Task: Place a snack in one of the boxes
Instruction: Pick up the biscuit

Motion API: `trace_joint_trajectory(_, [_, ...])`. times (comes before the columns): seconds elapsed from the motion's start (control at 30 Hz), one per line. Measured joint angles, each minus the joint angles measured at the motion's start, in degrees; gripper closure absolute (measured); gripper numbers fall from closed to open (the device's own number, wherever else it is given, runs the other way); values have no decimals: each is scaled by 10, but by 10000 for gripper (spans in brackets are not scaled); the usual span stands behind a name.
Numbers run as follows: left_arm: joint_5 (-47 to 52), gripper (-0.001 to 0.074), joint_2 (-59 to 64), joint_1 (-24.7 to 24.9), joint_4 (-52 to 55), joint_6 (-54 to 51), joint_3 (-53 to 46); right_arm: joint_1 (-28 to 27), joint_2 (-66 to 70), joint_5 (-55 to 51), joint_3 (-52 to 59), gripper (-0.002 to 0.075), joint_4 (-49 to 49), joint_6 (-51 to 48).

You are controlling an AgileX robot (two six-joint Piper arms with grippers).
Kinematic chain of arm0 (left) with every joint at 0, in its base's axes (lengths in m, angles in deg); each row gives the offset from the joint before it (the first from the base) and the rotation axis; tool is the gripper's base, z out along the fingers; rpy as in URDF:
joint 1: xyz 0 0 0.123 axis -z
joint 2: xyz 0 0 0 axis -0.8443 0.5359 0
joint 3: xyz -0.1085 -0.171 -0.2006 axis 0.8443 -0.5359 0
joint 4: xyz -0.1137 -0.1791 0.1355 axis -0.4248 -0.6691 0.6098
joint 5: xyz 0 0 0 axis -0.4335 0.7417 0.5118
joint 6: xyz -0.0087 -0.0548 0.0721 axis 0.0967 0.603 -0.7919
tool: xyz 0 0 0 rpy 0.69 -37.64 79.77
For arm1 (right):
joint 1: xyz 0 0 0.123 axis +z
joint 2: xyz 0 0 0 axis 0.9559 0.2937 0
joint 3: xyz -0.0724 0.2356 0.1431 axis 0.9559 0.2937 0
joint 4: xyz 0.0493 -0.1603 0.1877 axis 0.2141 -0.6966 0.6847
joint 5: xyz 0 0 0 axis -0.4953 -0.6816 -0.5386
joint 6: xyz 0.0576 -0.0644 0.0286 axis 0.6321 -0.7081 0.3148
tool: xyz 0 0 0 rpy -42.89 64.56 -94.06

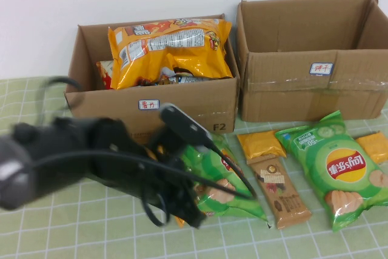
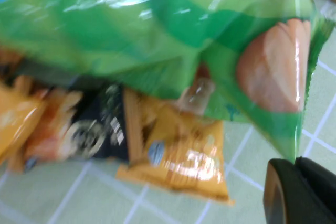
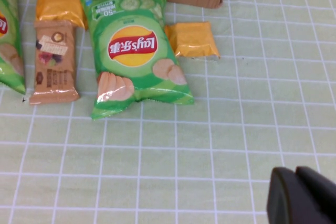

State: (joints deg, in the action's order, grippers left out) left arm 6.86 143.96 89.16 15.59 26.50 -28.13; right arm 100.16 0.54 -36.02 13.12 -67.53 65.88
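snack: in box beyond left tool | left tool: closed, empty, over green bag | right tool: closed, empty, above worktop

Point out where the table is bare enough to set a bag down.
Bare cloth lies in front of the right green Lay's bag, toward the shut right end effector. Crowded: the snack row below both boxes, where the shut left end effector hovers beside the left green bag.

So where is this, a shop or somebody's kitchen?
Probably neither: it looks like a robot test table. Snacks lie on a green checked cloth before two cardboard boxes against a bare wall. The left gripper hovers over a green bag; the right gripper hangs over bare cloth.
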Motion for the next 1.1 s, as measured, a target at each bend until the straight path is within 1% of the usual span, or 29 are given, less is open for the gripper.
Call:
trace_joint_trajectory(0.07, [-16,729,19,18,13,-4,1,0,0,0,0,720,1,0])
trace_joint_trajectory(0.1, [-16,713,30,23,18,-4,6,0,0,0,0,720,1,0])
trace_joint_trajectory(0.17, [-8,651,54,26,22,0,20,0,0,-3,0,720,5,0])
trace_joint_trajectory(0.27, [17,468,89,26,56,25,54,0,0,-5,0,720,18,0])
trace_joint_trajectory(0.33, [26,318,110,26,91,42,76,0,0,-5,0,720,31,0])
trace_joint_trajectory(0.4, [31,230,126,26,119,55,93,0,0,-5,0,720,42,0])
trace_joint_trajectory(0.47, [34,185,148,26,169,80,114,0,0,-5,0,720,47,0])
trace_joint_trajectory(0.6, [40,197,174,26,221,100,127,0,0,-5,0,720,51,0])
trace_joint_trajectory(0.8, [49,266,206,26,235,107,128,0,0,-5,0,720,51,0])
trace_joint_trajectory(0.9, [52,322,207,27,235,108,130,0,0,-4,0,720,51,0])
trace_joint_trajectory(1.07, [64,477,202,27,235,108,134,0,0,0,0,721,51,0])
trace_joint_trajectory(1.1, [74,479,200,27,235,108,139,0,0,2,0,721,51,0])
